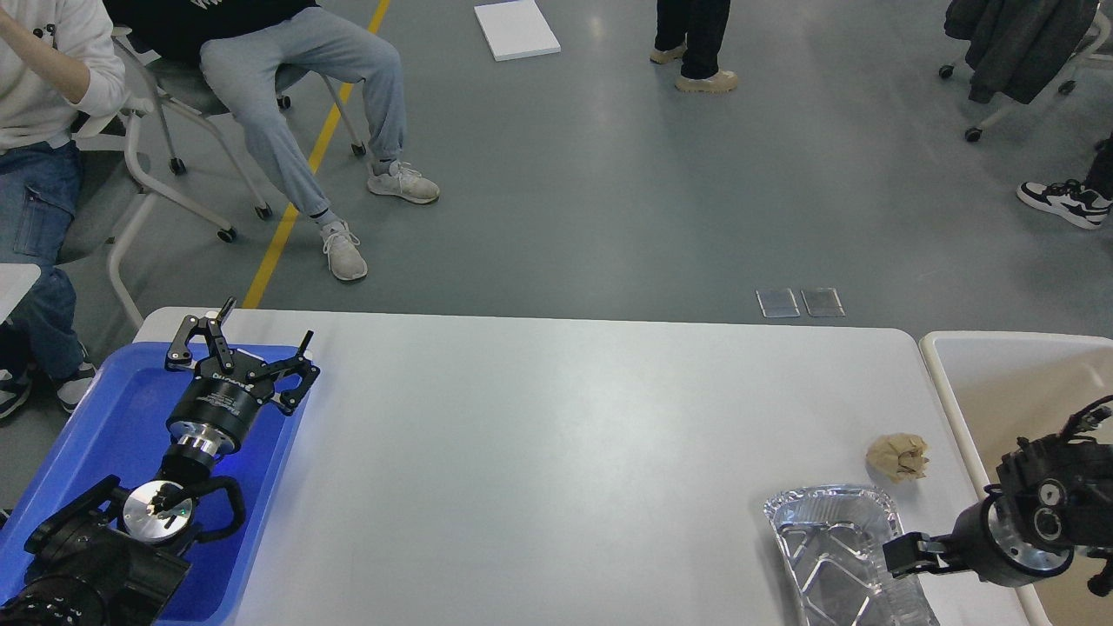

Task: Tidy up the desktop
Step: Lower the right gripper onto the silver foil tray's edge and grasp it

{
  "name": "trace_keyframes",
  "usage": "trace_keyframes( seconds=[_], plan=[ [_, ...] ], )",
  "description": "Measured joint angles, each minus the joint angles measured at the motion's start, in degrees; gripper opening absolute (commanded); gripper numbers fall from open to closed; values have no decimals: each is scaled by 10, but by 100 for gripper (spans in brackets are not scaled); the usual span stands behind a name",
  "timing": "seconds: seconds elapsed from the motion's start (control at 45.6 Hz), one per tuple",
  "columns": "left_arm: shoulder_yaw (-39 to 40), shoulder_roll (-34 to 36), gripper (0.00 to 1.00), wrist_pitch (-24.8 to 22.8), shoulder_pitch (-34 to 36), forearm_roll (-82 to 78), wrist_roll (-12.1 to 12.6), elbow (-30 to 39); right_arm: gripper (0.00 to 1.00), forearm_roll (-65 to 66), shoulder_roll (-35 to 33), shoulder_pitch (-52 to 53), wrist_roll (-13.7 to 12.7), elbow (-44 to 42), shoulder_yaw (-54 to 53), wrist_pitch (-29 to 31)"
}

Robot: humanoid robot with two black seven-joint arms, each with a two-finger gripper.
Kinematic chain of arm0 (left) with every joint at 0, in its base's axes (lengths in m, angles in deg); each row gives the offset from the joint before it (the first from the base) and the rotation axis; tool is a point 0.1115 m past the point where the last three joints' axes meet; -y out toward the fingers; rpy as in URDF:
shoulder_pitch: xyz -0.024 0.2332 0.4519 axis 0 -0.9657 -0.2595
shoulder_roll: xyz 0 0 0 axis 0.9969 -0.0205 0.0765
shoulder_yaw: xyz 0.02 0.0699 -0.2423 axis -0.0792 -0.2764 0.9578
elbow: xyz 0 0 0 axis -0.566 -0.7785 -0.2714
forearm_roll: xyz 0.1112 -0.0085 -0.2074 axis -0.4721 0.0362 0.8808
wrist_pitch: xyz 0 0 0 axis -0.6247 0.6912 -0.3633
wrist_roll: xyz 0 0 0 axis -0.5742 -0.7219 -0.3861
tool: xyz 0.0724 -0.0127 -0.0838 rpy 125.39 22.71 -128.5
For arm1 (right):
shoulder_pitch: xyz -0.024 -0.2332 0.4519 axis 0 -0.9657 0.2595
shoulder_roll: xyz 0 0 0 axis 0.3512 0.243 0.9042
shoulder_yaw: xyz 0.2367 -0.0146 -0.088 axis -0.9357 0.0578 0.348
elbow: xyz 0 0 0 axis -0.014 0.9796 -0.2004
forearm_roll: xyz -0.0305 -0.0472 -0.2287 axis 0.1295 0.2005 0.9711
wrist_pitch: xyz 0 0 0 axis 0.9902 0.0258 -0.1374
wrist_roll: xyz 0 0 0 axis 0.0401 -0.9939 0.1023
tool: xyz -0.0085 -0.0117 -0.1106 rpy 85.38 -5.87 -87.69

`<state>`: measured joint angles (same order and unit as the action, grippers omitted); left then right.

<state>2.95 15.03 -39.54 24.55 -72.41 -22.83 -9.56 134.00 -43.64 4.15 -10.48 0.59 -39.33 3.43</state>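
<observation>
Plainly, little is left on the desktop point(556, 452): a crumpled brown paper ball point(897, 457) and an empty foil tray point(839, 552), both lying just ahead and to the left of the right arm's end. The right gripper point(1083, 426) hangs over the edge of the beige bin point(1000, 382), seen end-on and dark, so whether its fingers are spread or pressed together cannot be told. Judging by that position, the bin is where rubbish goes, and the paper ball sits close enough to be a likely next pick.

The left gripper point(239, 343) hovers above the far end of the blue tray point(113, 426), fingers spread wide and holding nothing. The tray beneath it looks bare where it shows. The foil tray lies well apart from this gripper, across the whole white top, so it probably falls to the right arm.
</observation>
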Motion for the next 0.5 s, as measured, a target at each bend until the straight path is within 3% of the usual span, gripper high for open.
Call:
trace_keyframes(
  seconds=[0.505],
  plan=[
    [0,0,100,0,0,0,0,0,99,59,35,-45,0,6,-10,-72]
  ],
)
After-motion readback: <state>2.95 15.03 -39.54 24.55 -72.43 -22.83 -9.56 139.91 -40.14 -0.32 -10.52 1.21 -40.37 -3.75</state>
